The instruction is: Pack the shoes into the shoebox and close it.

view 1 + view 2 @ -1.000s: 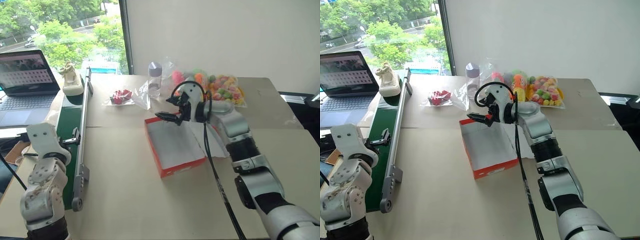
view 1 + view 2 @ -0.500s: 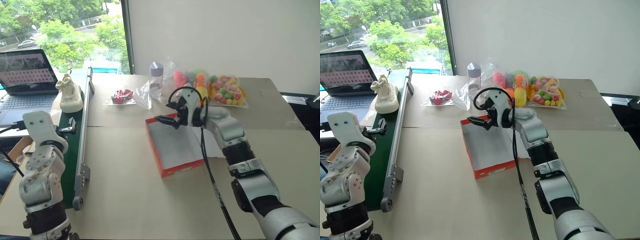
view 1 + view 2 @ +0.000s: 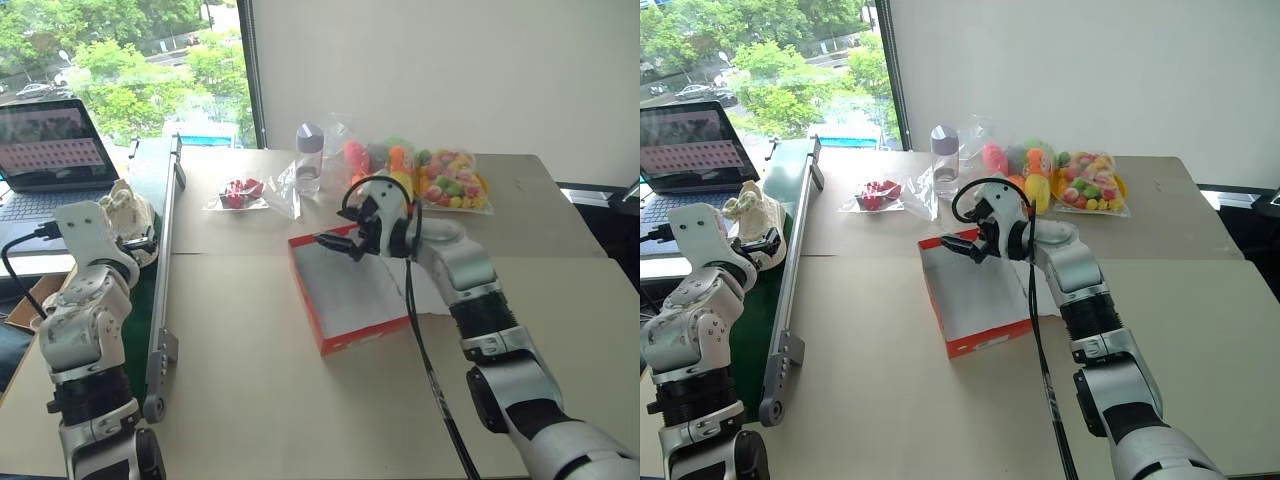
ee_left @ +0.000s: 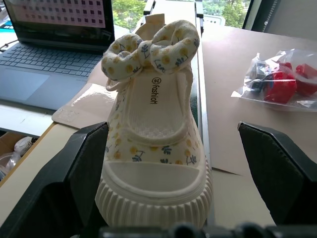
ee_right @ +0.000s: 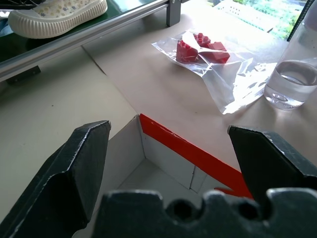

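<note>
A cream shoe (image 4: 153, 129) with a small flower print, a bow and a ribbed sole sits on the long green tray (image 3: 160, 300) at the left, toe toward me. My left gripper (image 4: 171, 126) is open, one finger on each side of the toe and neither touching it. The red-orange shoebox (image 3: 305, 290) lies open in the middle of the table, white inside, with nothing in it. Above its far left corner (image 5: 188, 151) hovers my right gripper (image 3: 335, 243), open and holding nothing.
A laptop (image 3: 50, 150) stands beyond the tray at far left. At the back of the table are a clear bag of red bricks (image 3: 240, 193), a water bottle (image 3: 309, 158) and a bag of colourful toys (image 3: 445, 178). The box's white flap (image 3: 430, 290) lies to its right.
The shoe has come along the green tray toward me. My left arm has reached forward, so its fingers now flank the shoe's toe. The right gripper has stayed put.
</note>
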Robot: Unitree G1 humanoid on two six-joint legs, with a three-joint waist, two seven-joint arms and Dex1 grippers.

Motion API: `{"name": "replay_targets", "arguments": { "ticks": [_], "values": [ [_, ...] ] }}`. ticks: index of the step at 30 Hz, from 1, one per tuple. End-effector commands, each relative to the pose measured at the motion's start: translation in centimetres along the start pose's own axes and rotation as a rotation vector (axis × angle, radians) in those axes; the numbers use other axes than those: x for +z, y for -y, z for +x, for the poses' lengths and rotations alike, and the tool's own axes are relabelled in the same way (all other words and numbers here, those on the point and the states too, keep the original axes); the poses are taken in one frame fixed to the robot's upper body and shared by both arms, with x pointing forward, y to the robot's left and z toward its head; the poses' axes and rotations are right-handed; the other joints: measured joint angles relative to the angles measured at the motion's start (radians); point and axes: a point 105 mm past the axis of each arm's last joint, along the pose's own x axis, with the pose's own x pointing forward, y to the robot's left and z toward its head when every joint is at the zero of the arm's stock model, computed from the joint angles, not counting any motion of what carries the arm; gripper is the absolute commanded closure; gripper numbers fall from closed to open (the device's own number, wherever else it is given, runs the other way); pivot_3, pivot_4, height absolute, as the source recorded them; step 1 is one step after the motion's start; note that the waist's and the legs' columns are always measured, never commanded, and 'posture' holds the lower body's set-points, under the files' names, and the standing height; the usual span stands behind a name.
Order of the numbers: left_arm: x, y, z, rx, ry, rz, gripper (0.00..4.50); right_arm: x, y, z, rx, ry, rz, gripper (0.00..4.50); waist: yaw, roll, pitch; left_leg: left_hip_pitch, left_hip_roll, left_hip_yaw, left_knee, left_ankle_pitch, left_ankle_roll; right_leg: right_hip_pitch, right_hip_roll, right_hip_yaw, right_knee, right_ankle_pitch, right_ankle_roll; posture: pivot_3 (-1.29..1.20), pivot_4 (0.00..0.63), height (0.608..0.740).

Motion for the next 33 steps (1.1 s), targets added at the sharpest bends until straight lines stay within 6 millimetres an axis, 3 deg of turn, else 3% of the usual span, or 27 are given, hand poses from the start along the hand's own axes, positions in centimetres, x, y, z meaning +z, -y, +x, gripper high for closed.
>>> {"name": "replay_targets", "arguments": {
  "ticks": [1, 5, 8, 19, 28, 31, 33],
  "values": [
    [-0.2, -0.8, -0.1, 0.038, -0.027, 0.001, 0.04, 1.2, 0.2, -0.5, -0.013, 0.037, -0.025, 0.0, 0.0, 0.0, 0.0, 0.0, 0.0, 0.0, 0.0, 0.0, 0.0, 0.0, 0.0, 0.0, 0.0, 0.0, 0.0, 0.0, 0.15, 0.74],
    [-1.7, -0.8, -0.1, 0.05, -0.107, -0.051, 0.04, 1.3, 0.2, -0.4, -0.011, 0.037, -0.035, 0.0, 0.0, 0.0, 0.0, 0.0, 0.0, 0.0, 0.0, 0.0, 0.0, 0.0, 0.0, 0.0, 0.0, 0.0, 0.0, 0.0, 0.15, 0.74],
    [-3.1, -0.7, -0.1, 0.046, -0.163, -0.117, 0.69, 1.3, 0.3, -0.5, -0.02, 0.029, -0.051, 0.0, 0.002, 0.0, 0.0, 0.001, 0.0, 0.0, 0.0, 0.0, 0.0, 0.0, 0.0, 0.0, 0.001, 0.0, 0.0, 0.0, 0.15, 0.74],
    [-3.4, 0.6, -0.3, 0.017, -0.176, -0.131, 4.47, 1.2, 0.5, -0.9, -0.032, 0.012, -0.079, 0.0, 0.004, 0.001, 0.0, 0.002, 0.0, 0.0, 0.0, 0.0, -0.001, 0.001, 0.0, 0.0, 0.001, -0.002, 0.002, 0.0, 0.15, 0.74],
    [-2.7, -0.7, -0.1, 0.083, -0.131, -0.116, 4.47, 1.1, 0.5, -0.8, -0.031, 0.001, -0.095, 0.0, 0.004, 0.001, -0.001, 0.002, 0.0, 0.0, 0.0, 0.0, -0.001, 0.001, 0.0, 0.0, 0.001, -0.002, 0.002, 0.0, 0.15, 0.74],
    [-0.5, -1.1, -0.1, 0.104, -0.023, -0.086, 4.47, 1.0, 0.5, -0.8, -0.029, -0.001, -0.098, 0.0, 0.003, 0.001, 0.0, 0.002, 0.0, 0.0, 0.0, 0.0, -0.001, 0.001, 0.0, 0.0, 0.001, -0.002, 0.002, 0.0, 0.15, 0.74],
    [2.2, -0.6, -0.3, 0.083, 0.099, -0.085, 4.47, 1.2, 0.4, -0.7, -0.025, 0.009, -0.091, 0.0, 0.0, 0.0, 0.0, 0.002, 0.0, 0.0, 0.0, 0.0, -0.001, 0.001, 0.0, 0.0, 0.001, -0.002, 0.002, 0.0, 0.15, 0.74]
  ]
}}
